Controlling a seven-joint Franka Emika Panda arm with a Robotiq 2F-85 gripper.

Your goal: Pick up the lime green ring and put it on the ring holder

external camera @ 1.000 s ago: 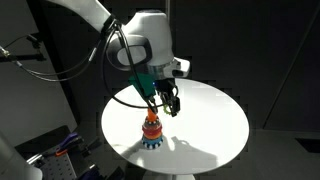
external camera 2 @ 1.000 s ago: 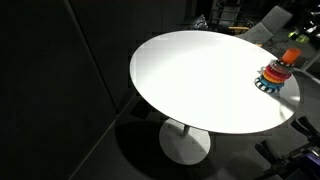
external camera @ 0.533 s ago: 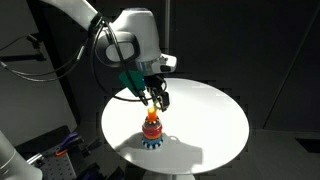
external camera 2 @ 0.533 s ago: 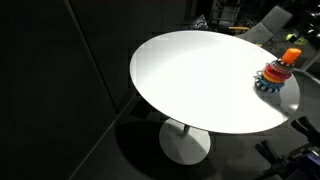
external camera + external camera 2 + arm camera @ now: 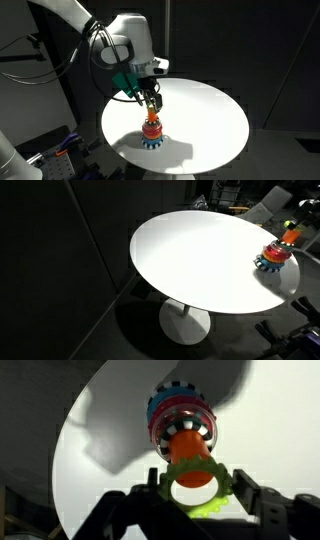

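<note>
One lime green ring (image 5: pixel 198 509) is pinched between the fingers of our gripper (image 5: pixel 195 488), and the orange top of the ring holder (image 5: pixel 181 422) shows through its open centre. We cannot tell whether it already circles that top; the holder stands on the white table (image 5: pixel 210 118).

Round table (image 5: pixel 180 260): only obstacle on top is ring holder (image 5: pixel 273 257), nr one edge. Rest of top is bare, w/ room to pass on the inboard sides. Straight above ring holder blocked: gripper (image 5: pixel 151 104) w/ lime green ring (image 5: pixel 195 495) hangs over its tip.
</note>
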